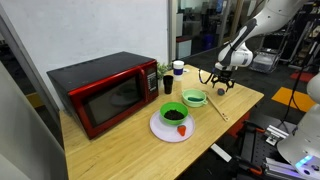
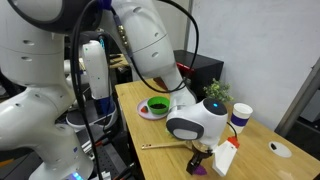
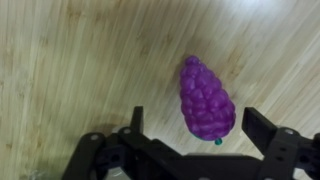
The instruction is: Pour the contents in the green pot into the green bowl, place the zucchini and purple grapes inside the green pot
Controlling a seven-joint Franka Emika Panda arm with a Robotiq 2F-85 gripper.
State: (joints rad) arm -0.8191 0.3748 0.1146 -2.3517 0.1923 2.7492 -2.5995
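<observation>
Gripper (image 3: 196, 122) hangs wide open over the purple grapes (image 3: 207, 100) on the table (image 3: 60, 60), gripping nothing; green bowl (image 1: 173, 115) holds dark contents, so the pouring looks done; grapes not yet in green pot (image 1: 195, 99); zucchini not made out.

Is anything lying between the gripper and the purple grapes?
Nothing. In the wrist view the purple grapes lie on bare wooden table, framed by the open gripper, with no other object intervening.

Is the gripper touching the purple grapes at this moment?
Apart. In the wrist view the purple grapes lie between the jaws of the open gripper, and bare table shows on each side of them.
</observation>
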